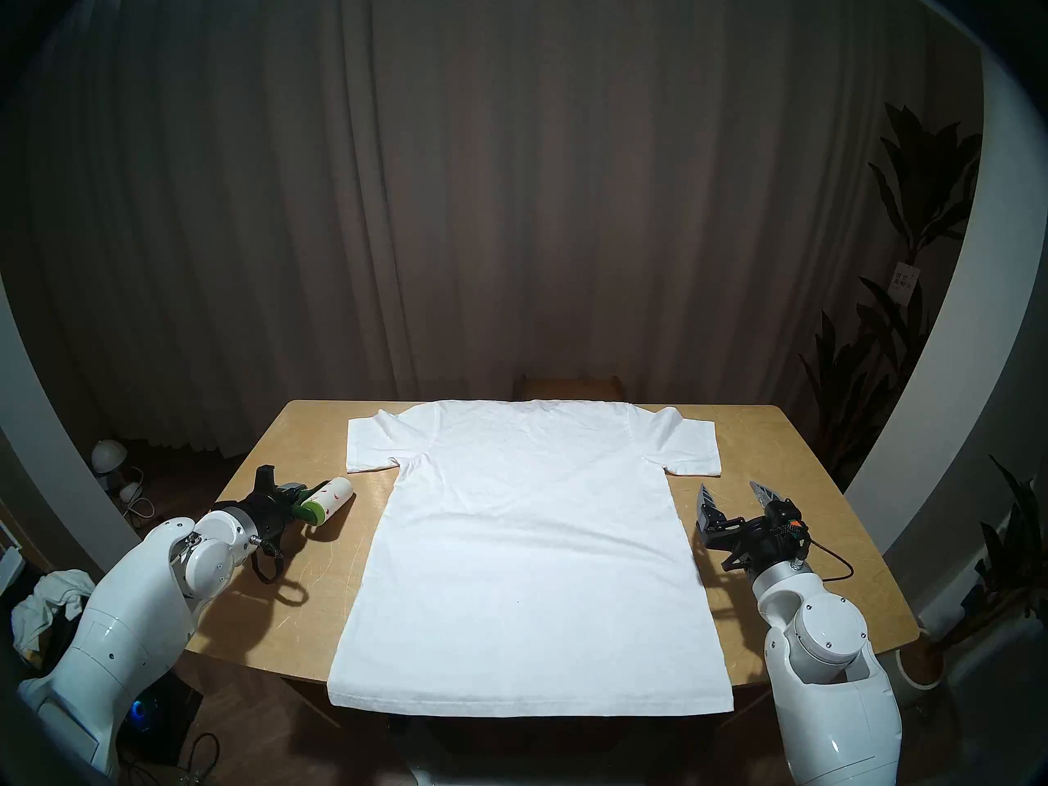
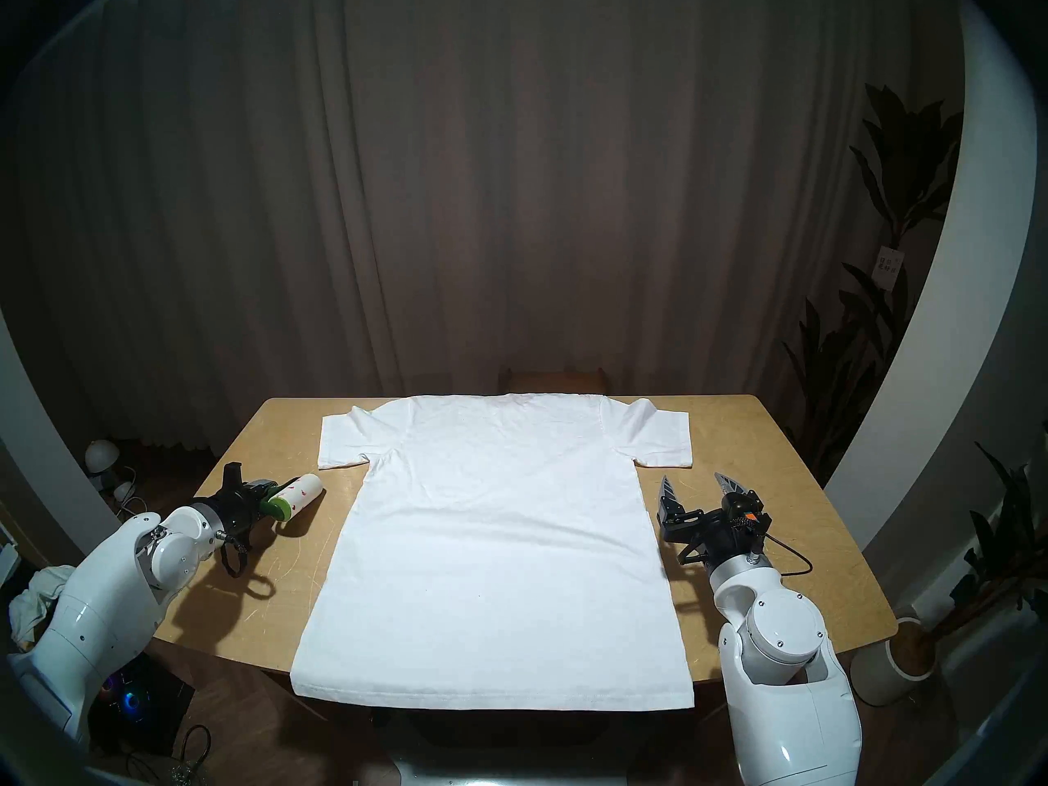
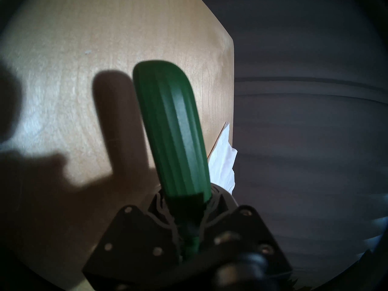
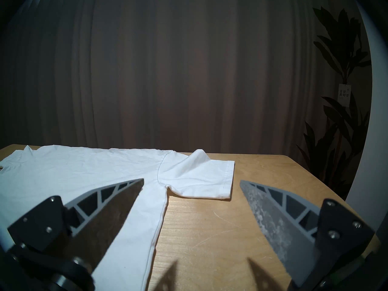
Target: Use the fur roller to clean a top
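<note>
Ribbed green fur roller (image 3: 174, 128), cylindrical

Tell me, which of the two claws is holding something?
The left claw, shut on the green-handled lint roller. The right claw stands open and empty beside the white T-shirt.

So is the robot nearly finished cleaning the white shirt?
Hard to tell. Done: the left gripper is shut on the fur roller, which already carries red specks. Right now the roller is beside the T-shirt, not touching it. Any more rolling is left; the right gripper waits open.
</note>
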You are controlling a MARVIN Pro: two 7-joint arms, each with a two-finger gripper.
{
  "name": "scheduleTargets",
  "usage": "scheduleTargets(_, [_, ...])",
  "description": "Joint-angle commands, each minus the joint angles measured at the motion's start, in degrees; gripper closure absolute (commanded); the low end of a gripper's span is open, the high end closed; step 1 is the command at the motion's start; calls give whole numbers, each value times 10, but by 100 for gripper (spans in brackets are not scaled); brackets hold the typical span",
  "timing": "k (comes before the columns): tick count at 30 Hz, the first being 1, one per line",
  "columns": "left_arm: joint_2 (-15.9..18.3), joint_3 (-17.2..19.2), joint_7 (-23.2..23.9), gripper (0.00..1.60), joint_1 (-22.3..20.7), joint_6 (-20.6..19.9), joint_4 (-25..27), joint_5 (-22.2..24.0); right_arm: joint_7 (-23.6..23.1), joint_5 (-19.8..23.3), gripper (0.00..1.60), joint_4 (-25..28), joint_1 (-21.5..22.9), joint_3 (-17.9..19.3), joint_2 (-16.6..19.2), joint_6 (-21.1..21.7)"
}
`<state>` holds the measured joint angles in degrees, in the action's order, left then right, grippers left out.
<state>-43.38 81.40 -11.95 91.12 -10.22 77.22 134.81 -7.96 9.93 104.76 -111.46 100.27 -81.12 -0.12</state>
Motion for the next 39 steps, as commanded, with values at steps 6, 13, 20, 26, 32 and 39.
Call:
scheduleTargets(6, [18,8,-25,109,9,13,29,2,-5,11,0,24,-3,7,2,-3])
scheduleTargets(13, [21,5,-32,0,16,23,40,-8,-7,13,0,25,-5,13,2,-3])
scheduleTargets(20, [27,14,-52,0,29,36,58,0,-8,14,0,26,-6,16,2,-3])
scheduleTargets(26, [28,35,-68,0,67,65,92,16,-10,15,0,25,-5,18,2,-3])
scheduleTargets(32, [36,45,-85,0,91,89,123,17,-15,17,0,24,-4,20,4,-1])
scheduleTargets(39, [52,59,-100,0,128,135,167,0,-23,22,0,21,-2,21,7,-1])
